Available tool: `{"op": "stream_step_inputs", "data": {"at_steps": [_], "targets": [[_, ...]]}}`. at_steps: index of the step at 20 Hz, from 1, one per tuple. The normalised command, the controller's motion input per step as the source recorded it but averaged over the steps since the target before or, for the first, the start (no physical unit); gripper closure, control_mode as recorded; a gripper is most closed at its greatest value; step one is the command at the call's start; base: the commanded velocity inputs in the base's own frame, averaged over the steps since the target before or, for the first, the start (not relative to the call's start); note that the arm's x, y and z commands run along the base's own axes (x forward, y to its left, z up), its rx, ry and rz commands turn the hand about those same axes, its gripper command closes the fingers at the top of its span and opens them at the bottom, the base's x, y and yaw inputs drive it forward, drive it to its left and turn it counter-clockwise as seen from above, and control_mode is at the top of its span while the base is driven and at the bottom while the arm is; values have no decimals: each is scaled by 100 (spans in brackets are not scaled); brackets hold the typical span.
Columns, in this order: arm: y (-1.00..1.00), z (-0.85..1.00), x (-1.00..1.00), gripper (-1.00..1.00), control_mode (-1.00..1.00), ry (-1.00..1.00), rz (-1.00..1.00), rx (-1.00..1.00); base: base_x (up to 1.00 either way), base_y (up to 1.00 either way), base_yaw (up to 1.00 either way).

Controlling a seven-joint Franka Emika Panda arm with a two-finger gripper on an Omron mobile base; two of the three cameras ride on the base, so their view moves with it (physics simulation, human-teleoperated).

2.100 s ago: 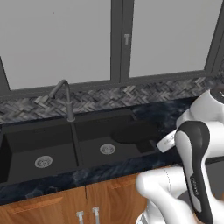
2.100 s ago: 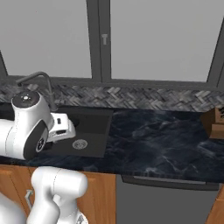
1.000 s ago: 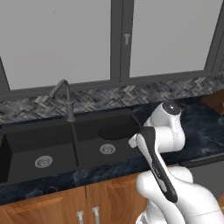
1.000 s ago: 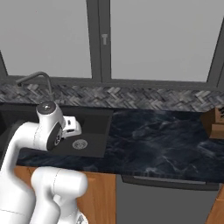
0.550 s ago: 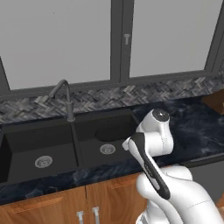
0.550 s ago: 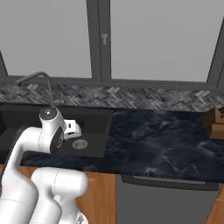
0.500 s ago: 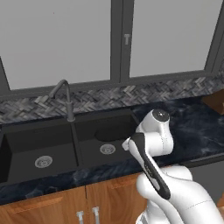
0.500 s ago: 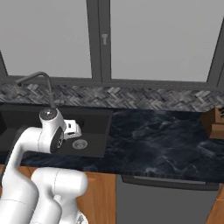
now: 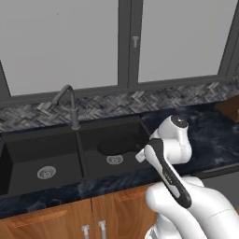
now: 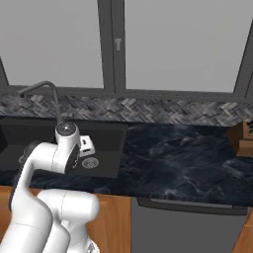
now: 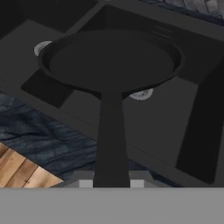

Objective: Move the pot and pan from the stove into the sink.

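The flat black pan (image 11: pixel 111 61) hangs level over the right basin of the black sink (image 11: pixel 175 127), its long straight handle (image 11: pixel 109 140) running back into my gripper (image 11: pixel 111 184), which is shut on the handle's end. From the left base view the pan (image 9: pixel 116 144) is a dark oval in the right basin of the sink (image 9: pixel 28 149), just left of my folded arm. A round drain (image 11: pixel 142 94) peeks out below the pan's rim. The pot and the stove are out of view.
A curved grey faucet (image 9: pixel 70 102) rises behind the divider between the basins. Dark marble counter (image 10: pixel 173 158) stretches right of the sink to a brown wooden object (image 10: pixel 242 138) at its far end. Windows stand behind, wooden cabinet doors (image 9: pixel 46 224) below.
My arm has swung in from the right and folded down toward the right basin, carrying the pan a little left and lower. Over the last half second it has hardly moved.
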Motion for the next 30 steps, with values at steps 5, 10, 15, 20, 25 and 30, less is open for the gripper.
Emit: {"op": "stream_step_inputs", "data": {"at_steps": [5, 10, 15, 20, 25, 30], "targets": [[0, -2, 0, 100, -100, 3, 0, 0, 0, 0, 0], [0, -20, 3, 100, -100, 11, 0, -4, 0, 0, 0], [0, -32, 14, 100, -100, 18, 0, -6, 0, 0, 0], [0, -23, 33, 100, -100, 17, 0, -3, 0, 0, 0], [0, -15, 48, 100, -100, 11, 0, 0, 0, 0, 0], [-1, -13, 57, 100, -100, 8, -2, 0, 0, 0, 0]]}}
